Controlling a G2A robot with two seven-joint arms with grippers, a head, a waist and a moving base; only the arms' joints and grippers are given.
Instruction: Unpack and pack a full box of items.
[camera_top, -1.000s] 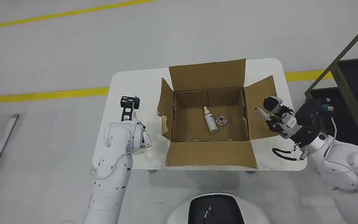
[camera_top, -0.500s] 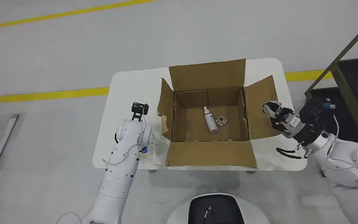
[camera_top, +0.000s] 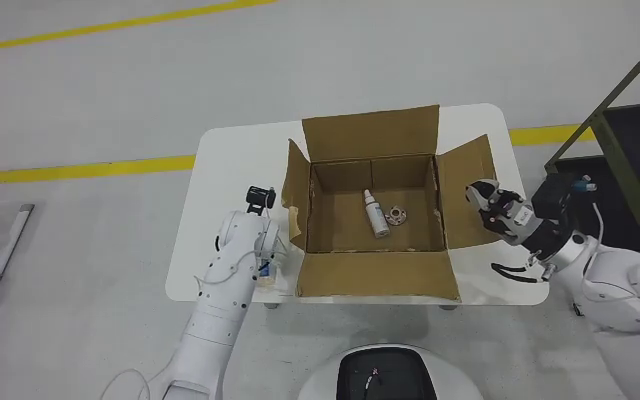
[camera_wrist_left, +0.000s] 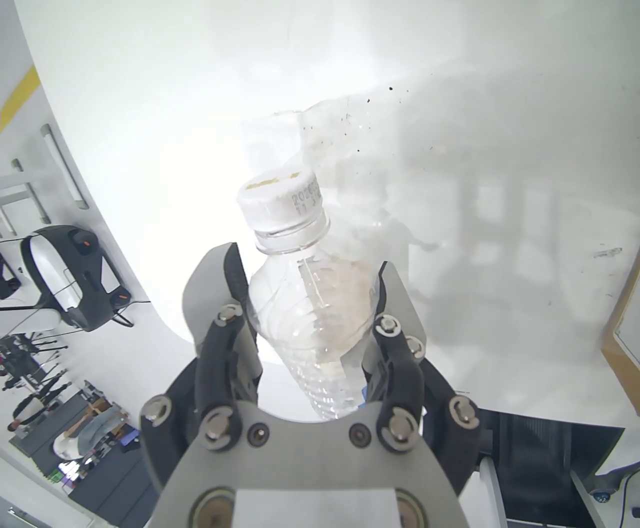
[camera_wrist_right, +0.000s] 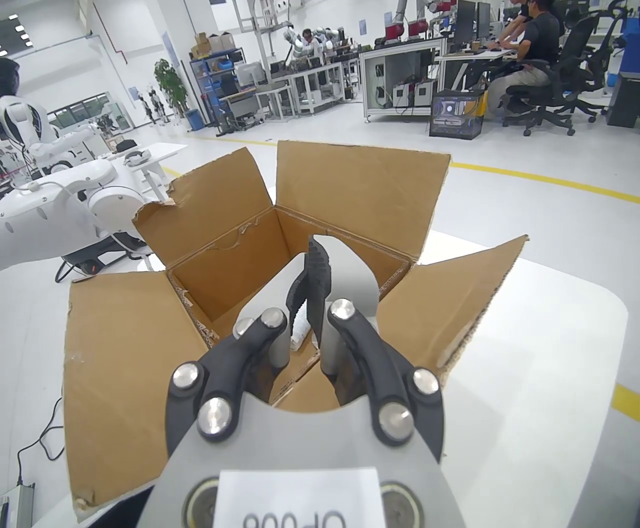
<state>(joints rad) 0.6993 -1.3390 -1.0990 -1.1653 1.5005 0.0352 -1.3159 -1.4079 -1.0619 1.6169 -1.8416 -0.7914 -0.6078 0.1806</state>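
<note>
Left arm has swung in toward the box (camera_top: 375, 275) since a second ago; right arm barely shifted. Left gripper (camera_wrist_left: 305, 272) is opening around a clear bottle (camera_wrist_left: 312, 320), cap pointing away from it, on the table (camera_top: 235, 150) just beside the box's left flap. Right gripper (camera_wrist_right: 314, 260) has its fingers together on nothing, hanging over the right flap and facing the open box. A spray bottle (camera_top: 375, 214) and a round part (camera_top: 399, 214) lie inside. Looks like the unpacking step, with the bottle being set down outside the box. Next move calls for opening the left gripper further and backing it away, leaving the bottle on the table.
</note>
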